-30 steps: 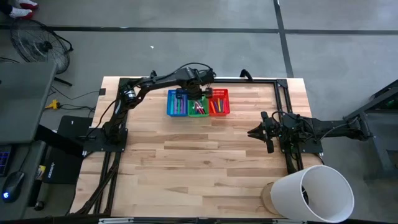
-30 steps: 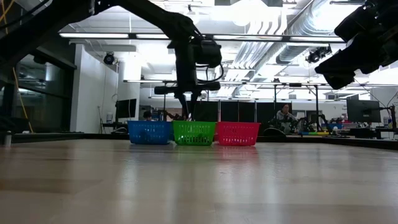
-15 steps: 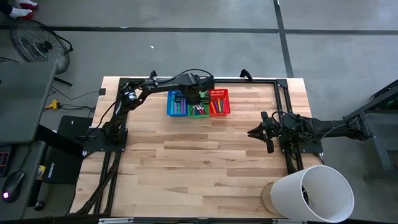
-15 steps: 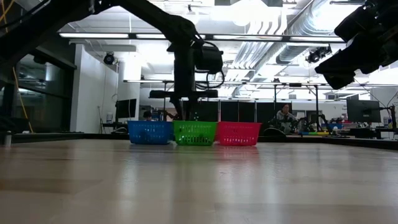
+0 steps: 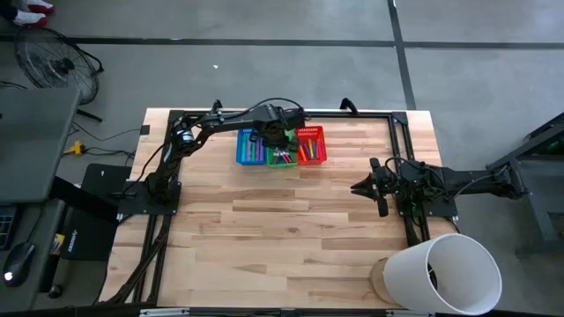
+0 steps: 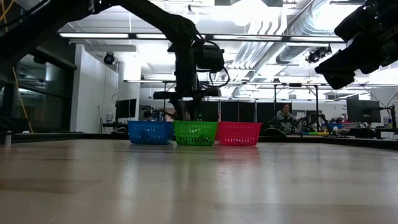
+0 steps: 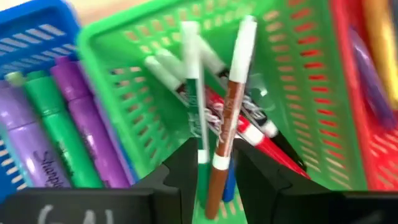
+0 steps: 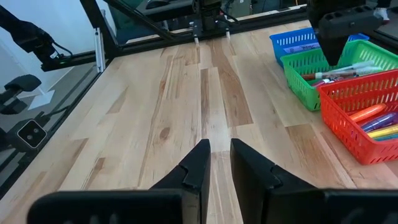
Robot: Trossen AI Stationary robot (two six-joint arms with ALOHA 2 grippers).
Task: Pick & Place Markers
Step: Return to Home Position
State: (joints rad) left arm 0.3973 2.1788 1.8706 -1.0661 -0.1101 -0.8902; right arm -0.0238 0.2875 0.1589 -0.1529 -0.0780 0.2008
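Observation:
Three mesh baskets stand in a row near the table's far edge: blue, green and red. All of them hold markers. My left gripper points down into the green basket, opening around a brown-barrelled marker and a thin green marker, both white-capped. A red marker lies on the basket's floor. Thick purple and green markers lie in the blue basket. My right gripper waits above the table's right side, narrowly open and holding nothing. My left gripper has the brown marker's lower barrel and the green marker between its two fingers. It comes from above, pointing down. The markers lie across the green basket, their white-capped ends toward its far rim. Something blue shows behind them.
Bare wood stretches from the baskets to the near edge. A black frame rail runs along the right side. A large white cylinder sits at the near right corner. People sit in the room behind.
My left gripper has come down a little over the green basket, so its fingers now reach lower into it. My right arm has kept still.

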